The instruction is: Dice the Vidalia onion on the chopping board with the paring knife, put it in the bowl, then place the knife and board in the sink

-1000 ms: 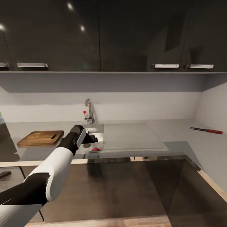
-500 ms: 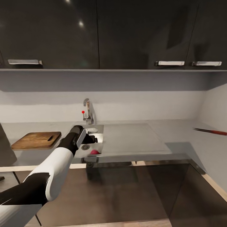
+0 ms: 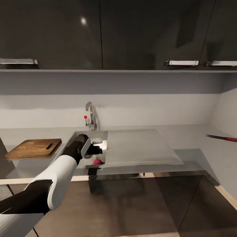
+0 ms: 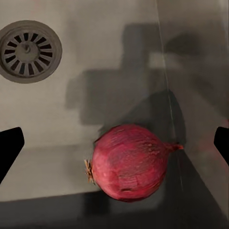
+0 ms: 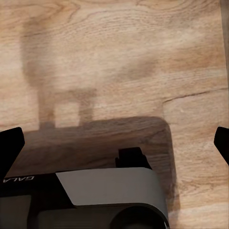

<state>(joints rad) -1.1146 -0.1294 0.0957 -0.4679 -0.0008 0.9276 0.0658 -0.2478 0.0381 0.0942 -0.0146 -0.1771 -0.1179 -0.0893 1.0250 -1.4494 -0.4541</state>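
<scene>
One small, round, reddish-skinned Vidalia onion (image 4: 129, 162) lay in the grey steel sink (image 4: 95, 71) beneath the left gripper (image 4: 114, 145), whose jaws stood wide apart; firm, smooth and likely to roll, it was best pinched across its widest middle.

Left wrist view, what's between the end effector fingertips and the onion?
Nothing: bare sink floor separates the open left end effector from the onion; the drain lies off to the side.
</scene>
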